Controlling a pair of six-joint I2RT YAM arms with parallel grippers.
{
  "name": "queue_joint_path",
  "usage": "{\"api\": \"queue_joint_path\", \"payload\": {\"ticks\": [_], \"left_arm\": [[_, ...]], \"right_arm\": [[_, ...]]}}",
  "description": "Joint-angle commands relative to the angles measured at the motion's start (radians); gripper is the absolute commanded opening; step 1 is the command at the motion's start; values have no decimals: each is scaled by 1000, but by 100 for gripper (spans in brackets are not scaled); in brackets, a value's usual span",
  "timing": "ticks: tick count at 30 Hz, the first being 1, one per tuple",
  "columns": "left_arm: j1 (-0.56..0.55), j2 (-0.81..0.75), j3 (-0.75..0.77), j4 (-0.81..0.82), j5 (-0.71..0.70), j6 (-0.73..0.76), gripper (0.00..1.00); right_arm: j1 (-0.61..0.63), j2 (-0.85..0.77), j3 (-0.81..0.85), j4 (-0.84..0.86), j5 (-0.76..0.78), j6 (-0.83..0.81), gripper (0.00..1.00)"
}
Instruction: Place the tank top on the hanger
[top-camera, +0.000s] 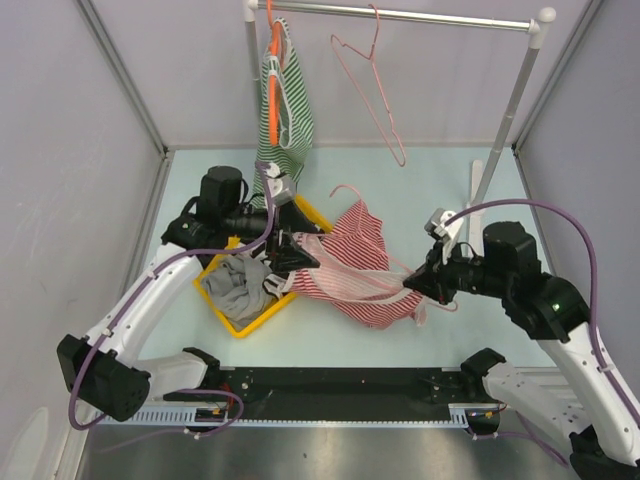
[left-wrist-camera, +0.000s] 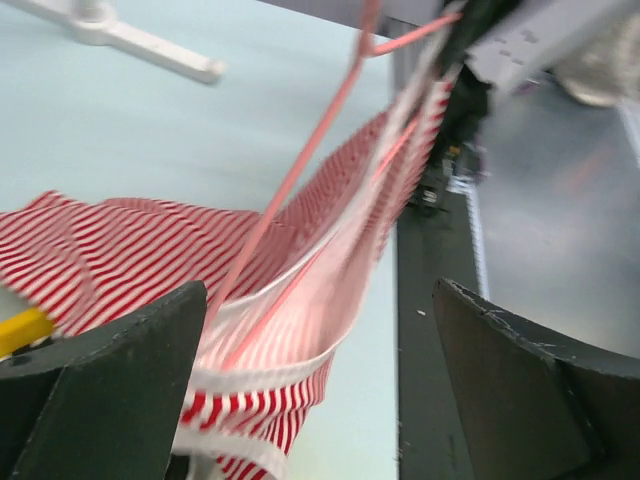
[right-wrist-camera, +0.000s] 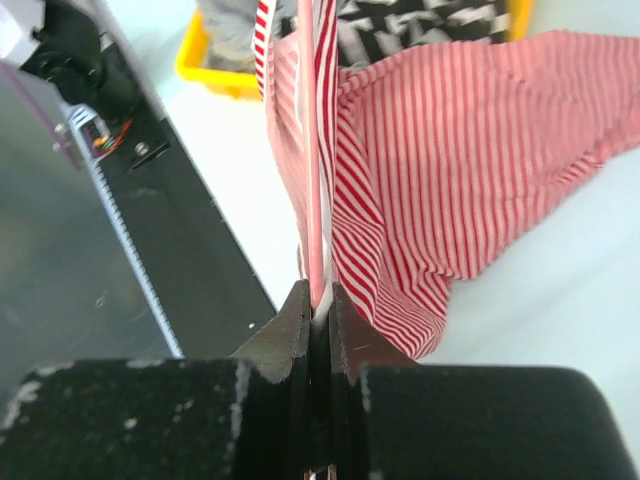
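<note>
Behind the tank top (top-camera: 360, 265), bare table (top-camera: 430, 180) is left open. Its left side is blocked by the yellow bin (top-camera: 262, 318), and its right edge is taken by the right gripper (top-camera: 410, 283), clamped on it. Further right and behind, passage is narrowed by the rack post (top-camera: 510, 110).

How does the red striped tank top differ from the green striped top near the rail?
The tank top has red and white stripes; the green top has green and white ones. The tank top is held up over the table by the right gripper; the green top hangs from the rail on an orange hanger. Both are striped.
</note>
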Motion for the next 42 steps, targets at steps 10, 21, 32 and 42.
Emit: {"api": "queue_joint_path", "payload": {"ticks": [10,21,32,42], "left_arm": [[69,-116,-68,490,-551,-425,99],[173,-118,-131,581,-508,-520,100],[216,-132,-181,618,-484,-532,99],[271,-153,-209,628,-474,-549,100]], "right_arm": [[0,-155,-41,99,491,90,0],[-22,-178,-71,95,747,127,0],[-153,-44,108,108,874,60,0],[-468,138,361,154,596,9,0]]}}
